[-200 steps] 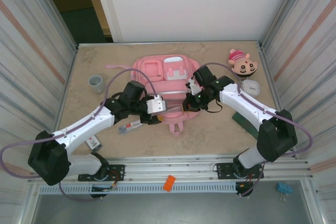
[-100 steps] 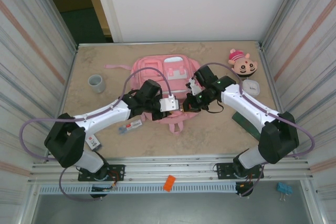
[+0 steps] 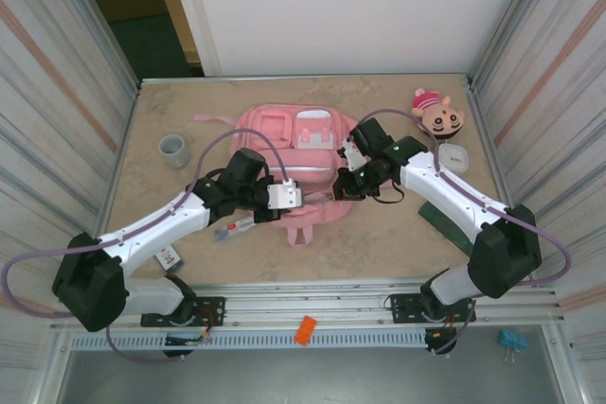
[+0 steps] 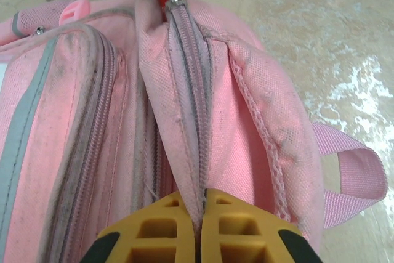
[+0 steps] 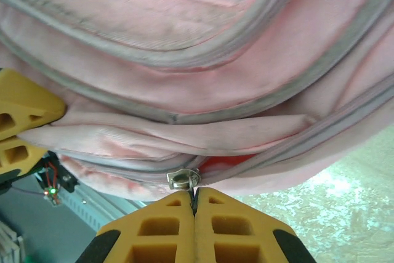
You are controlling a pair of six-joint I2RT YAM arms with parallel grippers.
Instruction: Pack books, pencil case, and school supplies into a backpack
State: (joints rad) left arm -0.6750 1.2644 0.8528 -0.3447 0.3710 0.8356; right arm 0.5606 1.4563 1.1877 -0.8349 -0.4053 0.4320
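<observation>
Both jaws: we've got them clenched on the large pink fabric backpack (image 4: 246,121).
Right jaws: by its metal zip slider (image 5: 183,179).

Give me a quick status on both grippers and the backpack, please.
Left gripper shut on the large pink fabric backpack's zip seam. Right gripper shut on its small metal zip pull. Whitish stick-like pack lies unpacked on the beige table.

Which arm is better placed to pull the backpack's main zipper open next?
Right. The right gripper is shut on the metal zipper pull; the left gripper only pinches the backpack seam, likely bracing it.
</observation>
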